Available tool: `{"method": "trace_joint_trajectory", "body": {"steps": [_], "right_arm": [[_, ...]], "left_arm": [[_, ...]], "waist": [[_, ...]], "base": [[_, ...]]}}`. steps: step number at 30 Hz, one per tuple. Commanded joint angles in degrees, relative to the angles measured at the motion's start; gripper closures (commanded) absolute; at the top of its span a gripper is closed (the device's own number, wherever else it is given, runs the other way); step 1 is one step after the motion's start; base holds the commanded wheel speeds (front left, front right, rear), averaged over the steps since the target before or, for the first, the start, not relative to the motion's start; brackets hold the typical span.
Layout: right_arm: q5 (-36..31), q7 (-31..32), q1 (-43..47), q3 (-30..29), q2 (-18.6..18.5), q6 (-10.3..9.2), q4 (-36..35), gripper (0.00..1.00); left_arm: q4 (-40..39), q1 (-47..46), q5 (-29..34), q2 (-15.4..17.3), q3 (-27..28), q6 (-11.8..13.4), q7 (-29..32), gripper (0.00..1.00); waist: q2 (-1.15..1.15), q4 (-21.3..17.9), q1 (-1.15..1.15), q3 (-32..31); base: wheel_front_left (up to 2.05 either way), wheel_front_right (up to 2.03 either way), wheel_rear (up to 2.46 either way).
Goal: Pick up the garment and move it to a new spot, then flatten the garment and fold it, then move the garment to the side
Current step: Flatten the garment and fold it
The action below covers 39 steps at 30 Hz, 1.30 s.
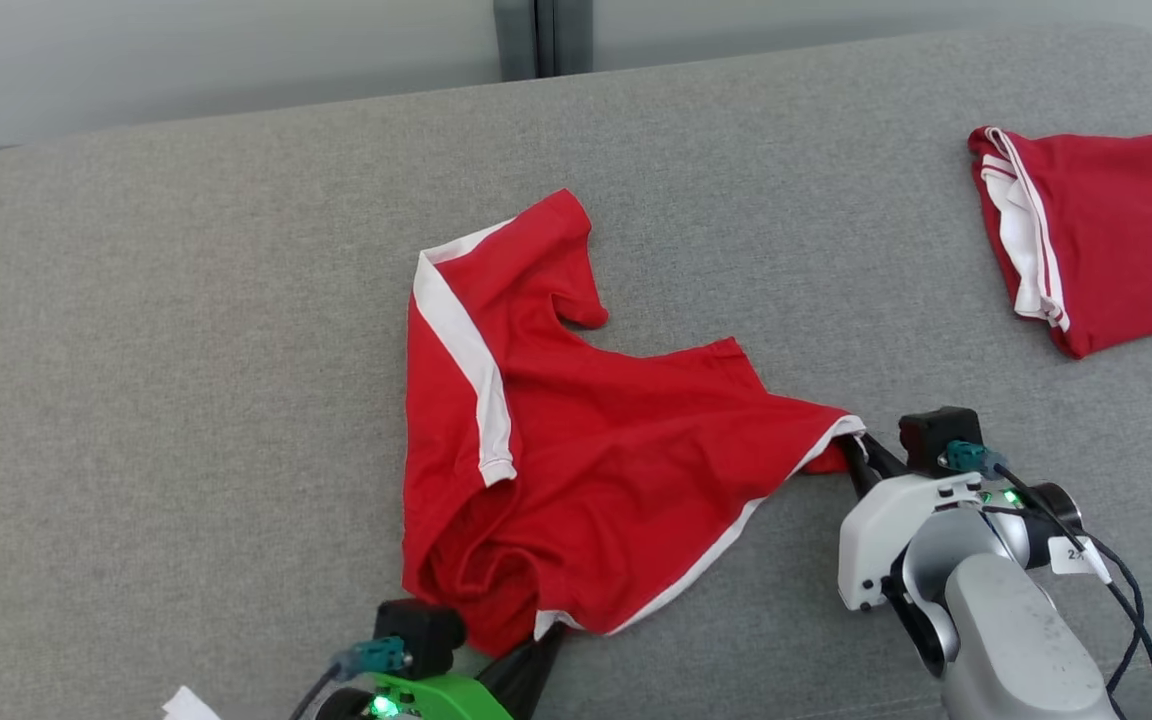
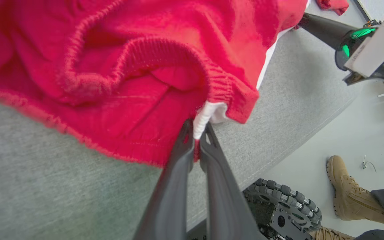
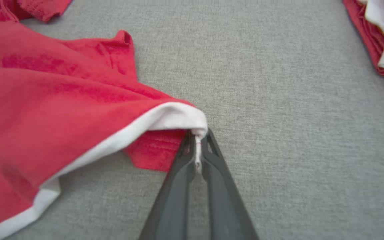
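So the red fabric garment with white side stripes (image 1: 616,470) is lying rumpled on the grey woven cushion surface (image 1: 186,400), spanning the gap between the two grippers. The left gripper (image 2: 197,133) has its two dark fingers squeezed together on a bit of white trim at the corner nearest to it. The ribbed elastic waistband (image 2: 165,46) bunches up just past its fingertips. Same deal with the right gripper (image 3: 197,136) at the opposite corner: fingers pinched tight on a white-edged hem, with a thin sliver of cloth poking down between them. From that pinch the white stripe runs off to the gripper's left. One leg of the garment reaches out well beyond both grippers and lies flat on the cushion. Farther out past the right gripper, off to its right, there's a second red garment with white stripes (image 1: 1106,230), well apart from the first. The left wrist view also catches a dark treaded wheel (image 2: 285,200) and a person's tan lace-up boot (image 2: 345,190) on the pale floor (image 2: 345,126) below the cushion's edge.
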Motion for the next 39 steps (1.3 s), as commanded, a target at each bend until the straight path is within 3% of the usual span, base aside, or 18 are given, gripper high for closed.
{"method": "trace_joint_trajectory", "body": {"steps": [1, 5, 9, 16, 19, 23, 27, 30, 34, 39], "right_arm": [[1.0, 0.2, 1.4, -0.1, -0.4, -0.09, -1.5, 1.0], [4.0, 2.1, 4.2, -0.8, -2.8, -0.09, -9.9, 1.0], [8.1, 7.1, 8.0, -0.9, -6.4, -0.09, -22.6, 1.0], [20.4, 20.6, 13.4, 1.3, -16.6, -0.09, -52.7, 1.0], [25.0, 26.1, 13.4, -0.9, -21.5, -0.08, -64.6, 1.0], [29.8, 31.9, 7.9, -6.1, -27.5, -0.09, -73.5, 1.0], [32.3, 34.5, -1.5, -8.6, -31.3, -0.09, -74.0, 1.0], [31.3, 34.3, -9.6, -6.7, -32.4, -0.09, -70.1, 1.0], [27.8, 31.8, -22.6, -2.3, -29.6, -0.11, -60.7, 1.0], [16.7, 24.1, -40.4, -0.3, -20.5, -0.12, -44.2, 1.0]], "left_arm": [[-1.2, 0.8, -1.5, 0.0, 1.2, -0.2, -0.8, 1.0], [-8.9, 2.9, -6.1, 0.9, 5.9, 0.9, -1.6, 1.0], [-20.3, 4.4, -9.3, 3.2, 9.5, 2.2, 0.5, 1.0], [-39.2, 4.3, -13.5, 7.0, 12.4, 4.2, 7.5, 1.0], [-46.4, 1.5, -14.9, 9.1, 13.8, 5.0, 11.4, 1.0], [-52.8, -5.4, -18.4, 12.1, 17.6, 6.7, 17.6, 1.0], [-53.3, -16.5, -23.4, 14.2, 21.1, 8.7, 23.7, 1.0], [-49.7, -26.0, -26.0, 15.2, 22.3, 9.8, 27.2, 1.0], [-39.8, -39.7, -25.0, 16.3, 22.5, 9.6, 29.2, 1.0], [-22.4, -56.5, -19.3, 15.8, 20.3, 6.2, 25.9, 1.0]], "waist": [[0.0, -0.3, 0.0, -1.5], [0.0, -1.0, 0.0, -3.6], [0.0, -1.6, 0.0, -5.3], [0.0, -3.9, 0.0, -7.1], [0.0, -4.5, 0.0, -6.9], [0.0, -5.5, 0.0, -5.5], [0.0, -6.0, 0.0, -2.1], [0.0, -5.8, 0.0, 1.5], [0.0, -5.2, 0.0, 8.0], [0.0, -4.3, 0.0, 16.5]], "base": [[0.0, 0.0, 0.0], [0.0, 0.0, 0.0], [0.0, 0.0, 0.0], [0.0, 0.0, 0.0], [0.0, 0.0, 0.0], [0.0, 0.0, 0.0], [0.0, 0.0, 0.0], [0.0, 0.0, 0.0], [0.0, 0.0, 0.0], [0.0, 0.0, 0.0]]}}
